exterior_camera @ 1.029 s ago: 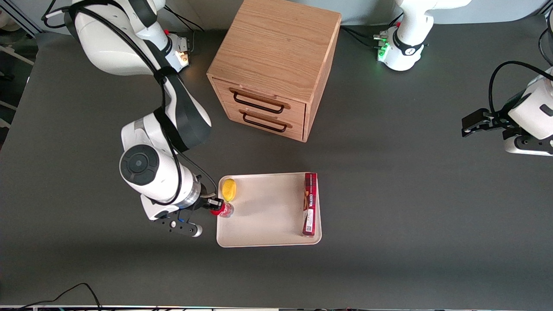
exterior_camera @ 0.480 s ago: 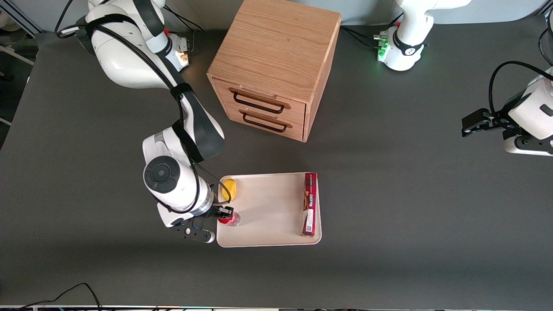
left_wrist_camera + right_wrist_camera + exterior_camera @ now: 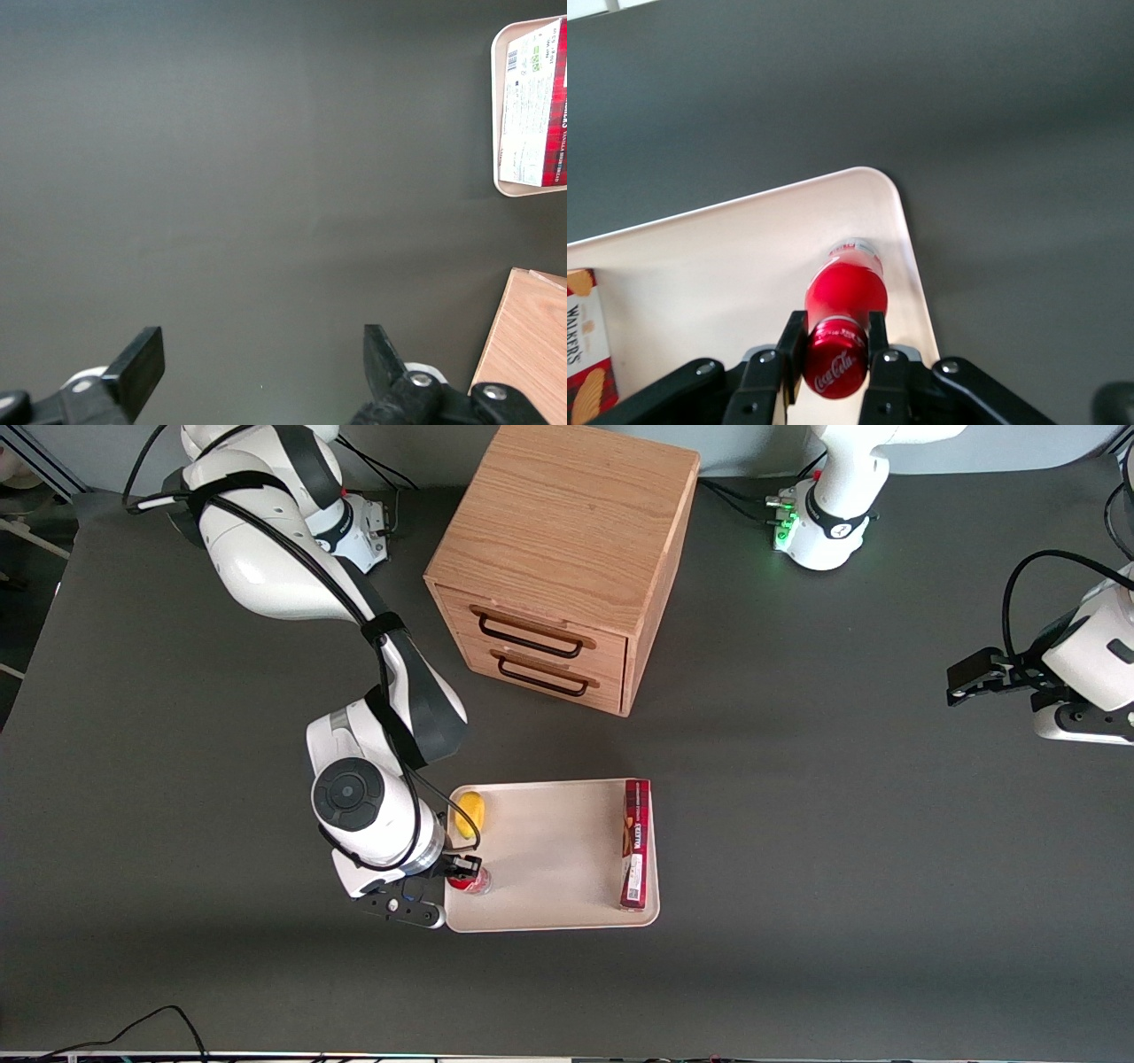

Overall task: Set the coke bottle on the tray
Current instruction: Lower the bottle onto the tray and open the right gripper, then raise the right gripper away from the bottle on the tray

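Observation:
The small red coke bottle [image 3: 470, 881] stands upright over the cream-beige tray [image 3: 549, 859], at the tray's corner nearest the working arm and the front camera. My right gripper [image 3: 464, 868] is shut on the bottle's red cap. In the right wrist view the two black fingers [image 3: 792, 345] clamp the cap of the coke bottle [image 3: 843, 301], whose silvery base sits at or just above the tray [image 3: 700, 266] surface near its rounded corner. My gripper [image 3: 835, 341] hides the contact with the tray.
A yellow lemon-like object [image 3: 469, 812] lies on the tray, farther from the front camera than the bottle. A long dark-red box [image 3: 635, 843] lies along the tray's edge toward the parked arm. A wooden two-drawer cabinet [image 3: 558, 558] stands farther back.
My right gripper lowered the bottle over the tray's corner. It stays shut on the bottle.

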Motion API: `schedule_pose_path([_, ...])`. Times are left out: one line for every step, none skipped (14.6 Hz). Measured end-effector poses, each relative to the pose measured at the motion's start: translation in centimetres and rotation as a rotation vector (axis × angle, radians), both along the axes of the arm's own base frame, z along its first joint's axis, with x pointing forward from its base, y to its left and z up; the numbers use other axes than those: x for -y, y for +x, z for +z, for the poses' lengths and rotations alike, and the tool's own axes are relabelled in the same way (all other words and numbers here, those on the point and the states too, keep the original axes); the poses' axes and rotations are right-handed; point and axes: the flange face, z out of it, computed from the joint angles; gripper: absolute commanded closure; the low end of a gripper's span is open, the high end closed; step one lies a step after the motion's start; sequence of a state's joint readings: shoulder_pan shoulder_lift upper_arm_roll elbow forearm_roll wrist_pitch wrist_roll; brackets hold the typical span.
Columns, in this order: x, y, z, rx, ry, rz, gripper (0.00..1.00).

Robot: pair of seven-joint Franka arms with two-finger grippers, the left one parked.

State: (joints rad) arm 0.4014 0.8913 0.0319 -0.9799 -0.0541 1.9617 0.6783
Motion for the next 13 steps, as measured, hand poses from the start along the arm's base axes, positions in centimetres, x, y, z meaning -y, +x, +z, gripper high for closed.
schedule_pose_path([0.0, 0.1, 0.1, 0.008, -0.006, 0.003, 0.00])
schedule_pose_path([0.1, 0.2, 0.0, 0.017, -0.016, 0.007, 0.00])
schedule_pose_path([0.1, 0.2, -0.1, 0.026, -0.024, 0.011, 0.00])
schedule_pose_path([0.1, 0.3, -0.1, 0.031, -0.028, 0.014, 0.00])
schedule_pose_path([0.0, 0.3, 0.0, 0.033, -0.031, 0.015, 0.00])
schedule_pose_path([0.0, 0.3, 0.2, 0.038, -0.032, 0.016, 0.00])
schedule_pose_path([0.1, 0.4, 0.6, 0.044, -0.033, 0.016, 0.00])
schedule_pose_path([0.3, 0.5, 1.2, 0.042, -0.037, 0.012, 0.00])
schedule_pose_path([0.6, 0.4, 2.0, 0.031, -0.045, 0.007, 0.00])
schedule_pose_path([1.2, 0.2, 3.3, 0.018, -0.056, 0.001, 0.00])
schedule_pose_path([2.1, 0.0, 5.0, -0.002, -0.069, 0.001, 0.00])
schedule_pose_path([3.3, -0.3, 6.9, -0.026, -0.082, 0.013, 0.00])
schedule_pose_path([4.9, -0.6, 9.0, -0.051, -0.094, 0.022, 0.00])
